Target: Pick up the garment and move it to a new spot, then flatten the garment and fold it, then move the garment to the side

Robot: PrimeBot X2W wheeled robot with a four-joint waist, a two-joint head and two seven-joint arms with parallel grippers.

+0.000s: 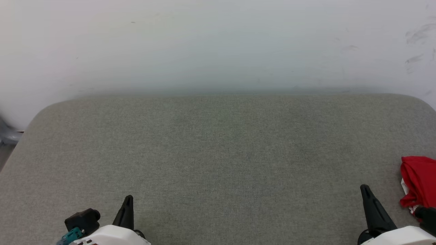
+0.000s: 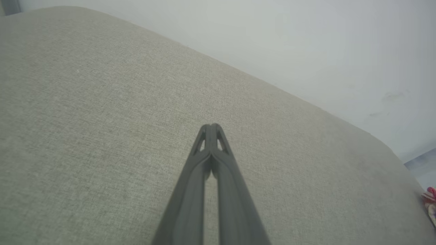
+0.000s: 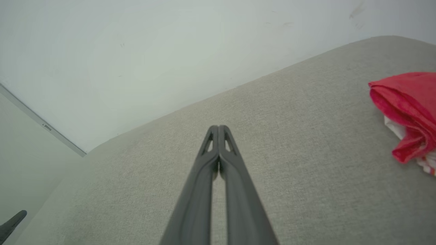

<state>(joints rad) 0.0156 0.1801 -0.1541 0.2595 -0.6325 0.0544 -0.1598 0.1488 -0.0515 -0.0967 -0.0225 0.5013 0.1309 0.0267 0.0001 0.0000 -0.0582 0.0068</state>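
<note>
A big table point(image 1: 218, 153) has a grey woven cloth on top. The cloth looks a bit rough, flat and smooth, and the far corners are round. Behind the table is a plain white wall point(image 1: 218, 44) with a few dark scuff marks.

The garment point(image 1: 419, 180) is soft red cloth with a bit of white peeking out from under it. It lies in a crumpled heap on the table, at the right edge of the head view. The red cloth is folded over itself in thick, rounded rolls. The picture cuts part of it off, so I cannot tell which way it points or how its long side runs.

The left tool point(image 1: 128, 198) has two long, thin, dark fingers that come to a point. In the left wrist view the left tool point(image 2: 211, 126) has its tips pressed together, with nothing between them. The right tool point(image 1: 364, 188) looks the same. In its own view the right tool point(image 3: 218, 127) is closed too and holds nothing.

The garment point(image 3: 405, 102) lies to the right of the right tool, near it, and its fingers do not touch it. It is far from the left tool, across the table point(image 2: 430, 195).
</note>
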